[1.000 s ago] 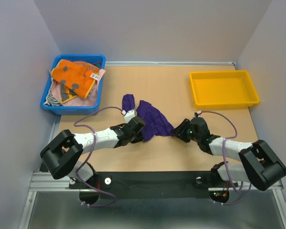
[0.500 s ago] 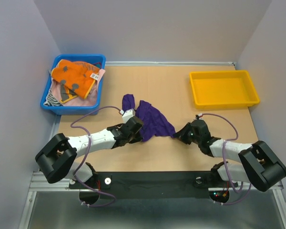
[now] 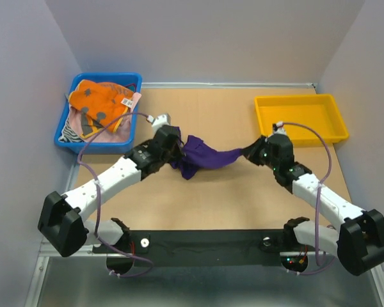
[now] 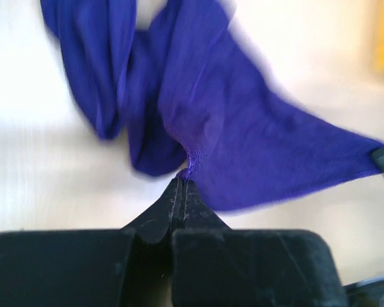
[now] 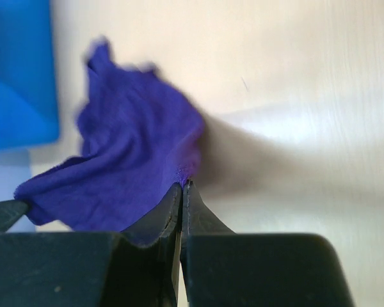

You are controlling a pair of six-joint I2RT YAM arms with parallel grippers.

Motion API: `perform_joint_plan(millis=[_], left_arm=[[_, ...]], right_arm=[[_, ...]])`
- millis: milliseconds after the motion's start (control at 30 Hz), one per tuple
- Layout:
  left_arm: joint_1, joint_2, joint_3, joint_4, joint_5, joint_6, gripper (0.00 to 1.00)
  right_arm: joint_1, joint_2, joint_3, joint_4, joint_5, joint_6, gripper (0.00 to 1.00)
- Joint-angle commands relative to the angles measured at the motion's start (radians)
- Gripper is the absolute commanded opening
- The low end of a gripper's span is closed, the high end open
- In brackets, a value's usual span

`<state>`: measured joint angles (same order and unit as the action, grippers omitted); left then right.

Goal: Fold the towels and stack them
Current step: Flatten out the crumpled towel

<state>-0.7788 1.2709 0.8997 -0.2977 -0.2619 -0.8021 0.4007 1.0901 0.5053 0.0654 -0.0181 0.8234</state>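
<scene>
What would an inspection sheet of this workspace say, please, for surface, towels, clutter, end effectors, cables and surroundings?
Surface: light wooden table.
Job's things: purple towel stretched between both arms; orange-and-grey towel lying over a pink towel in the blue bin, far left.
Clutter: yellow tray, far right.
End effectors: left end effector shut on the purple towel; right end effector shut on its opposite end.
Cables: purple cables loop beside each arm.
Surroundings: pale walls on three sides; nothing else seen.
</scene>
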Motion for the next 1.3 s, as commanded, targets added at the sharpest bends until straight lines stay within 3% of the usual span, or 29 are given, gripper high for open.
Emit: perform_joint_plan(millis=[0, 200, 333, 667, 867, 1100, 1267], left_arm=[[0.143, -0.076, 0.199, -0.040, 0.004, 0.157, 0.00], [0.317, -0.039, 0.510, -0.052, 0.144, 0.242, 0.00], [0.358, 0.024, 0.729, -0.061, 0.178, 0.326, 0.00], [0.383, 0.102, 1.195, 0.051, 0.254, 0.446, 0.00], [0.381, 0.036, 1.197, 0.155, 0.285, 0.481, 0.00], [0.381, -0.142, 1.079, 0.223, 0.415, 0.543, 0.00], [0.381, -0.289, 0.995, 0.258, 0.567, 0.532, 0.00]], right_arm=[[-0.077, -0.012, 0.243, -0.104, -0.040, -0.135, 0.00], [-0.160, 0.122, 0.568, -0.171, -0.147, -0.196, 0.00], [-0.163, 0.200, 0.838, -0.191, -0.175, -0.233, 0.01], [-0.168, 0.333, 1.263, -0.208, -0.188, -0.314, 0.00], [-0.168, 0.318, 1.382, -0.208, -0.193, -0.374, 0.01], [-0.168, 0.171, 1.320, -0.208, -0.258, -0.426, 0.00], [-0.168, 0.031, 1.291, -0.216, -0.388, -0.431, 0.00]])
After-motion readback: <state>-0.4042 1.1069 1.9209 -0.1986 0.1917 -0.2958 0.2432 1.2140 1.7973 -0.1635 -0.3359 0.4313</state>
